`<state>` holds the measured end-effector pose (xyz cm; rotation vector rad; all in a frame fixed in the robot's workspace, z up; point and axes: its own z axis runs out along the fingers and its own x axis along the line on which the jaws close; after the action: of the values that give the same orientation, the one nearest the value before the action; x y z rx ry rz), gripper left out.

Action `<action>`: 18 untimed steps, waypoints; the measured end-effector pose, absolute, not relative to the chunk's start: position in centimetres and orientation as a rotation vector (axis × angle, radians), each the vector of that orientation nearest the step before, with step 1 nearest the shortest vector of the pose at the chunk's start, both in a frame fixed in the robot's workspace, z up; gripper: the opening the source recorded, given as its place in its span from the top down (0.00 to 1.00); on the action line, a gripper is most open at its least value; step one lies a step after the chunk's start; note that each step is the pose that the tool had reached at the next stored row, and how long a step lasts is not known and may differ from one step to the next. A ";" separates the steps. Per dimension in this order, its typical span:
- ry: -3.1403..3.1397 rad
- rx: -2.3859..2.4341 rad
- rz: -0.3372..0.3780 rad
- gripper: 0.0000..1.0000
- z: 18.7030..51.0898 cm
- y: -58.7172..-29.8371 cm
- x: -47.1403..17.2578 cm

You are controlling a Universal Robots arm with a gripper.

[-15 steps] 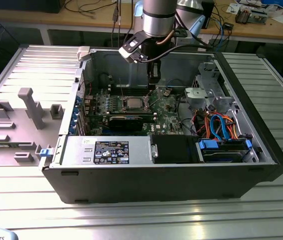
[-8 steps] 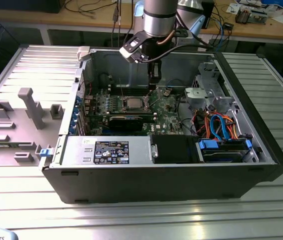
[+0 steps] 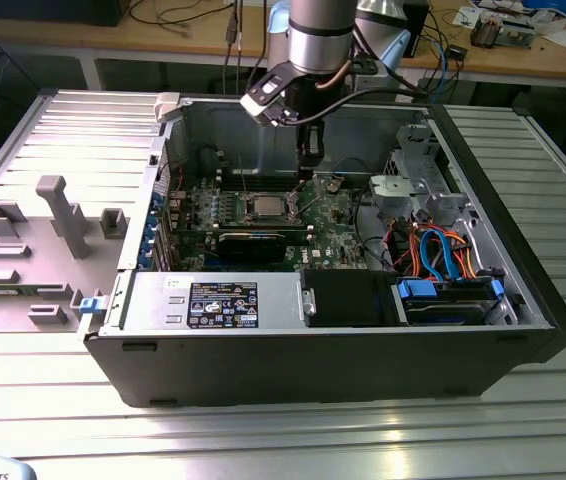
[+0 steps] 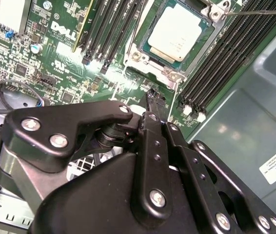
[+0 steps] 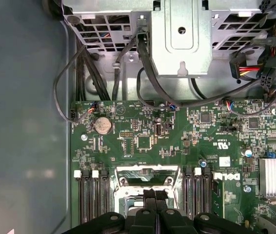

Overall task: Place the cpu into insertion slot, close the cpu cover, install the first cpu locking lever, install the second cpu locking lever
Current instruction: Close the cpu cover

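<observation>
Inside the case point(image 3: 313, 370), the cpu point(image 4: 173, 35) lies in the slot point(image 4: 137, 56), and the hand point(image 4: 155, 100) hangs just beside it, fingers together and holding nothing. A thin lever point(image 4: 260, 9) stands free of the socket. I judge the narrow tips could slip off such wire and scrape the board point(image 4: 69, 73), or jar the cpu
</observation>
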<state>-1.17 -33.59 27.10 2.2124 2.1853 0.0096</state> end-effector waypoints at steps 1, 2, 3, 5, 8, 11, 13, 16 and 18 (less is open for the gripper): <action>2.185 2.212 0.010 0.89 27.1 -33.6 -1.1; 2.185 2.212 0.009 0.89 27.1 -33.6 -1.1; 2.185 2.212 0.009 0.89 27.1 -33.6 -0.9; 2.185 2.213 0.009 0.89 27.1 -33.6 -0.9; 2.185 2.212 0.009 0.89 27.1 -33.6 -0.8; 2.185 2.212 0.010 0.89 27.1 -33.6 -0.7; 2.185 2.212 0.009 0.89 27.1 -33.6 -0.7; 2.185 2.212 0.009 0.89 27.1 -33.6 -0.7; 2.185 2.212 0.010 0.89 27.1 -33.6 -0.7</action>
<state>-0.73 -33.59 27.10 2.2124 2.1853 0.0095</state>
